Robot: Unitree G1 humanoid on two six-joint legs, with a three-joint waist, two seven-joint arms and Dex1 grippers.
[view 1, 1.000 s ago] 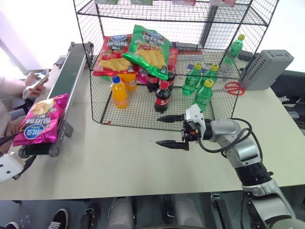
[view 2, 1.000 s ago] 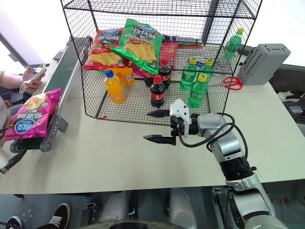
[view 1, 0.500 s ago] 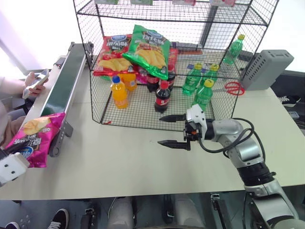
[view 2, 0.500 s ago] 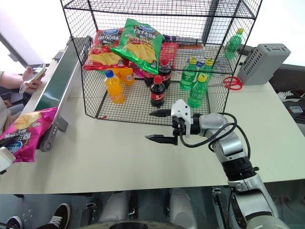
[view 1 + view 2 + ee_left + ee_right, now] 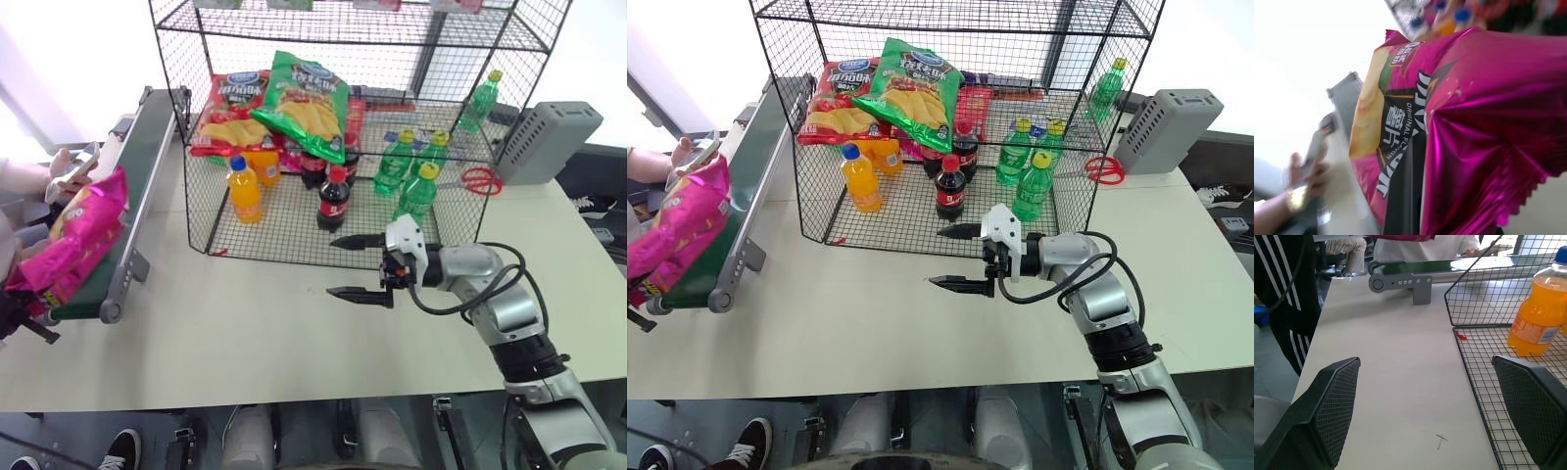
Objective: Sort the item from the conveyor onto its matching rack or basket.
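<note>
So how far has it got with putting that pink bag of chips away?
Done: the left gripper has shut on the pink chip bag and raised it at the near end of the conveyor. In hand: carrying it. Left: bringing it across to the black wire rack, where the green chip bag and red chip bag lie. The right gripper hangs open by the rack.

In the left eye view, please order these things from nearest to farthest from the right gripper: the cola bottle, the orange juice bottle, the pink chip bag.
From the right gripper:
1. Cola bottle, just behind it, inside the wire rack.
2. Orange juice bottle, further to the robot's left, near the rack's left wall.
3. Pink chip bag, far left, at the conveyor's near end.
</note>
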